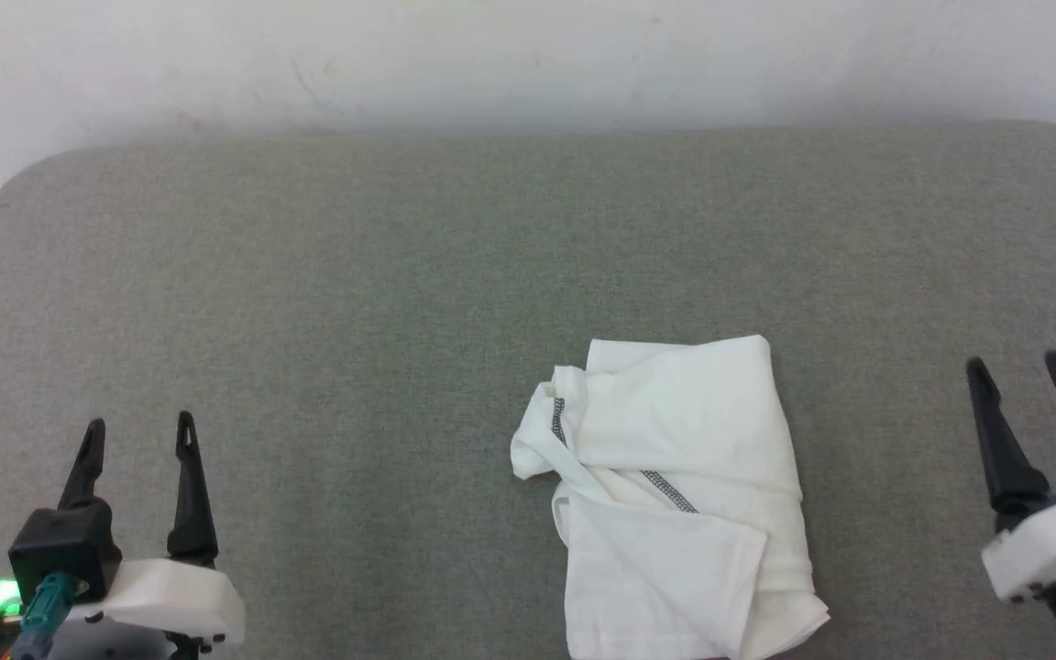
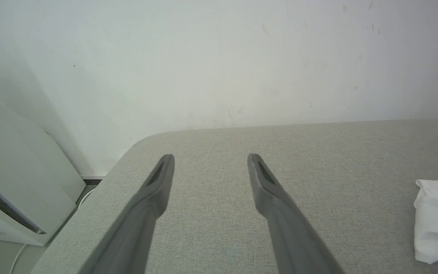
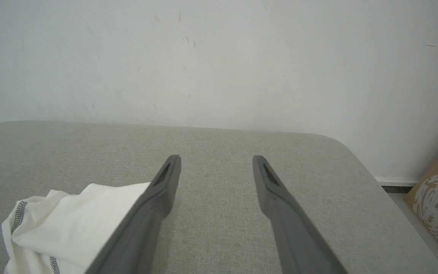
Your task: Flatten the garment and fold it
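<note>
The garment (image 1: 675, 495), a white shirt with dark zigzag seam stitching, lies bunched in a loose heap on the grey table (image 1: 354, 275), near the front edge and right of centre. My left gripper (image 1: 137, 435) hovers open at the lower left, well apart from the cloth, nothing between its fingers. My right gripper (image 1: 1018, 367) is open at the far right, also clear of the cloth. The left wrist view has the garment (image 2: 437, 220) at its right edge, past the left gripper (image 2: 210, 158). In the right wrist view the garment (image 3: 74, 220) lies left of the right gripper (image 3: 216, 159).
A white wall (image 1: 528, 55) runs behind the table's far edge. A white appliance (image 2: 10, 182) stands off the table's left end, and a brown cardboard box (image 3: 437, 201) sits on the floor past the right end. Bare grey table surface surrounds the garment.
</note>
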